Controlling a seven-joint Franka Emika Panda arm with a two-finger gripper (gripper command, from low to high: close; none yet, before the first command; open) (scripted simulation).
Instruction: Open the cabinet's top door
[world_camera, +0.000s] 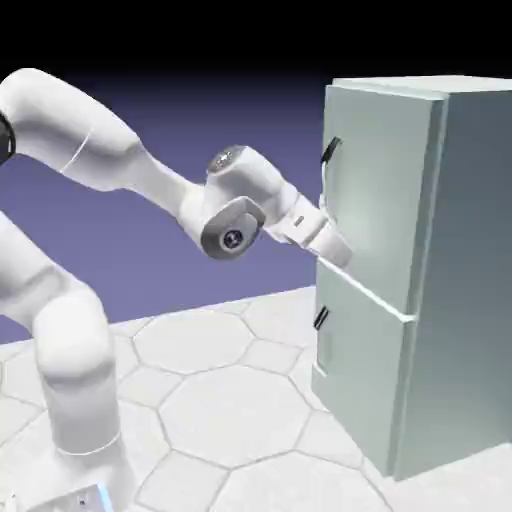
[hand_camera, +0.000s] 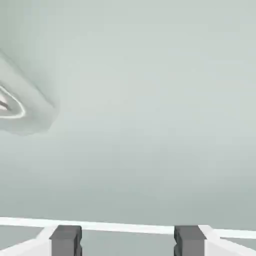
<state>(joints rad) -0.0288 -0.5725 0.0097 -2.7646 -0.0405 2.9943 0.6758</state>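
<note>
Gripper (hand_camera: 128, 241) facing cabinet's (world_camera: 470, 260) top door (world_camera: 385, 190), jaws standing spread, empty; upper bar handle (world_camera: 331, 150) lying above gripper, slightly toward exterior view's left.

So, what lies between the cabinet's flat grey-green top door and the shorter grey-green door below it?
Only a thin white seam; the hand view shows it, and so does the exterior view.

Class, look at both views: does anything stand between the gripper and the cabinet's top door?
Nothing visible does. The open gripper faces the top door directly, near its lower edge; the door's dark handle sits higher up, off to one side.
</note>
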